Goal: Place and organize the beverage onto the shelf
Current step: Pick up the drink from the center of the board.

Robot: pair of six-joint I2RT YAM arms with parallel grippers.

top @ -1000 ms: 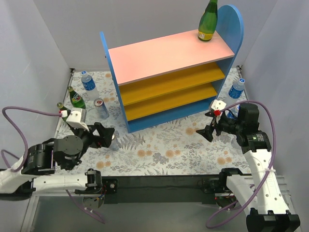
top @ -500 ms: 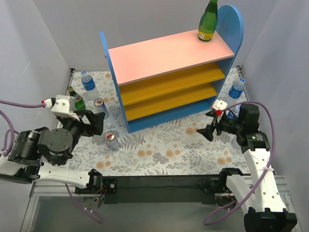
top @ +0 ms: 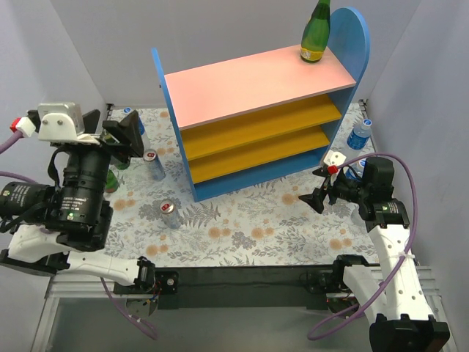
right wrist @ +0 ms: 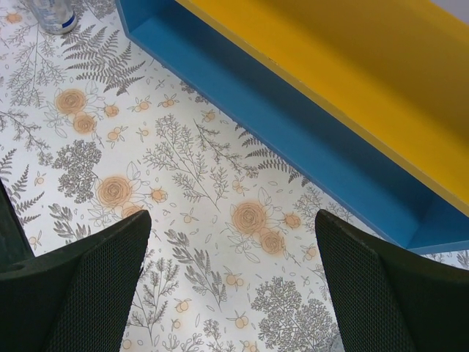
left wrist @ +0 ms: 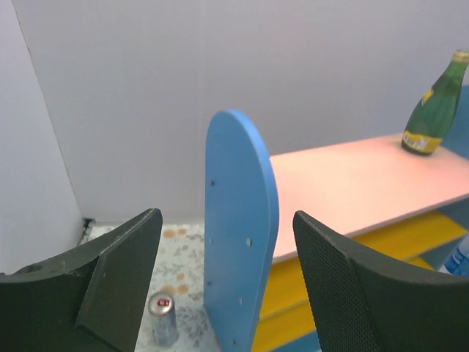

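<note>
Barely begun, I judge: one green bottle (top: pixel 316 33) stands on the shelf (top: pixel 249 88) top, well beyond the left fingers (left wrist: pixel 117 271), spread and empty; a can (left wrist: pixel 163 317) stands on the surface (right wrist: pixel 110 147) below them; right fingers (right wrist: pixel 366 286) gape empty near the shelf's foot.

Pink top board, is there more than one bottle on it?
No, a single green glass bottle stands on the pink top board, near its right end.

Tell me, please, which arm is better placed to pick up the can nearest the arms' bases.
Left. The can stands on that side, near the left gripper, which is open and empty. The right gripper, also open, sits far across, by the shelf's right end.
</note>
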